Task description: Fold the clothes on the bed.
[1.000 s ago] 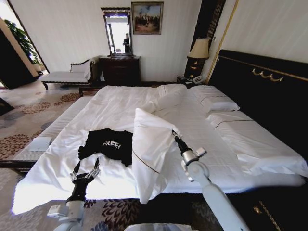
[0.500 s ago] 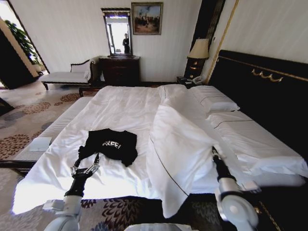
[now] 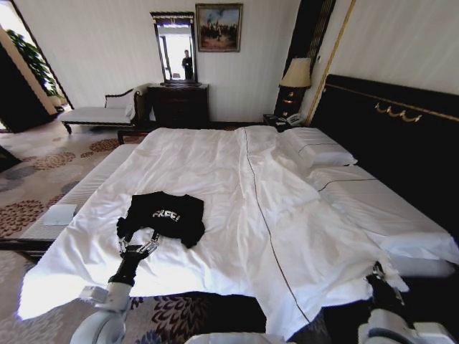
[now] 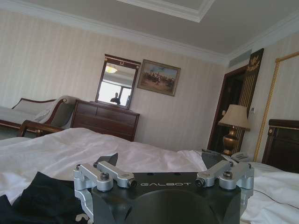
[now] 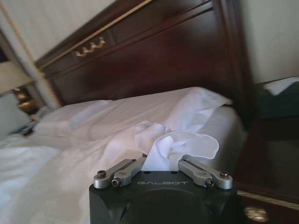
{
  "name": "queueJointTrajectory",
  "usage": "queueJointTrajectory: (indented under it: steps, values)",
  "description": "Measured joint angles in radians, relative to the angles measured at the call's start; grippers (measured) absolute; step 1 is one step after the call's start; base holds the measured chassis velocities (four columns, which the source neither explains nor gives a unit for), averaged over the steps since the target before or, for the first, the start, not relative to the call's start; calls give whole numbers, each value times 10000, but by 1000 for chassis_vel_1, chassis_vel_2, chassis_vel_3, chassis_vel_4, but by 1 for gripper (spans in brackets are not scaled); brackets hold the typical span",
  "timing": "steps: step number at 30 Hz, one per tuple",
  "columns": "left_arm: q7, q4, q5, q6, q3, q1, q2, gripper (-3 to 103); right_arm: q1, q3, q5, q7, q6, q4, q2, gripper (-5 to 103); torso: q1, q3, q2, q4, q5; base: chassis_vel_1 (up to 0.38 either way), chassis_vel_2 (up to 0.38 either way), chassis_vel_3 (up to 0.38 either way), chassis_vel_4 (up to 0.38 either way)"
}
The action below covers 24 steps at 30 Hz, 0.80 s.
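Note:
The clothes, a black T-shirt (image 3: 163,215) with white lettering, lie spread fairly flat near the front left edge of the bed (image 3: 193,154). My left gripper (image 3: 140,248) is open just short of the shirt's near hem, nothing between its fingers. In the left wrist view the same gripper (image 4: 160,159) stands open over the sheet, with the black shirt (image 4: 42,196) close beside it. My right gripper (image 3: 378,273) is at the bed's front right corner, shut on the edge of the white duvet (image 3: 287,215). In the right wrist view a fold of the duvet (image 5: 175,142) rises from that gripper (image 5: 161,161).
A dark headboard (image 3: 391,136) and pillows (image 3: 319,152) line the right side. A pale padded bench (image 3: 75,193) runs along the bed's left edge. A chaise (image 3: 100,113), dresser (image 3: 179,104) and lamp (image 3: 297,74) stand at the far wall. Patterned carpet (image 3: 36,165) lies to the left.
My right gripper has drawn the raised duvet down to the front right corner, and it now lies flat. My left gripper has edged forward to the shirt's hem.

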Motion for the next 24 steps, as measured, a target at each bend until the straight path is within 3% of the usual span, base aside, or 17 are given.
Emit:
queueJointTrajectory:
  steps: [2,12,18,24]
  values:
    - [-7,103,-85,-24,30,-46,70,100,-72,254,-71,552,-105,-118,151,3,0,0,0,0,0,0,0,0,0]
    - [-116,416,-438,23,-128,-375,311,100,-217,757,221,1311,-642,-786,20,3,3,1,-2,9,1,0,0,0,0]
    - [-123,569,-521,29,-172,-441,391,100,-448,975,459,1303,-857,-1046,-245,3,3,1,-3,9,1,0,0,0,0]
    - [-126,754,-540,21,-109,-500,413,100,-589,1382,608,978,-1002,-2032,-937,3,3,1,-3,7,1,0,0,0,0]
